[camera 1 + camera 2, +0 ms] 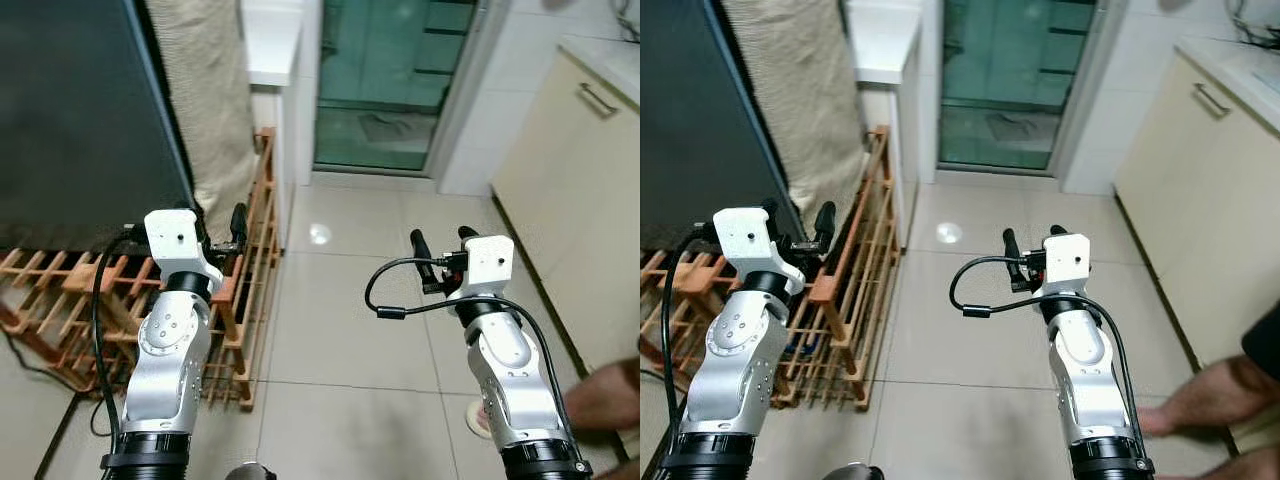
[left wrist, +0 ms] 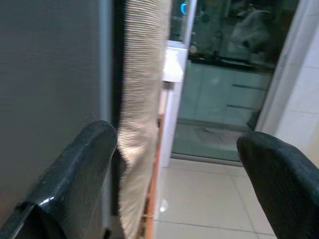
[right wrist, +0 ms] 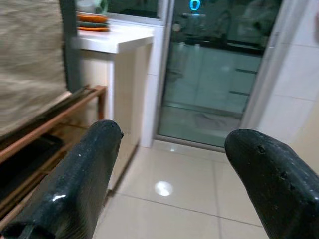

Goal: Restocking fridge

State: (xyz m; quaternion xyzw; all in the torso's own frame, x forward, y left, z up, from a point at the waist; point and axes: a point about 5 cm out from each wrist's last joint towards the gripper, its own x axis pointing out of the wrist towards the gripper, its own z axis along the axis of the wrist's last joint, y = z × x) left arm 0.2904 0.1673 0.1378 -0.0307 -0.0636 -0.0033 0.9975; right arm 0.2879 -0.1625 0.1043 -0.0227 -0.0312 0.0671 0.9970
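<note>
The tiled floor spans the centre of the head view. The fridge, a dark grey closed door, occupies the 10 o'clock area, with a beige woven cloth hanging along its right edge at 11 o'clock. A wooden lattice rack stands on the floor below the fridge, running from 8 o'clock toward the centre. A glass sliding door sits at 12 o'clock, and a white surface carrying orange dishes stands just beside it. Cream cabinets line the 3 o'clock side. A person's bare foot rests on the floor at 4 o'clock.

The left gripper is raised at 9 o'clock, just beside the fridge door edge; its fingers are spread apart and hold nothing. The right gripper is raised at 3 o'clock over bare floor; its fingers are likewise spread apart and empty.
</note>
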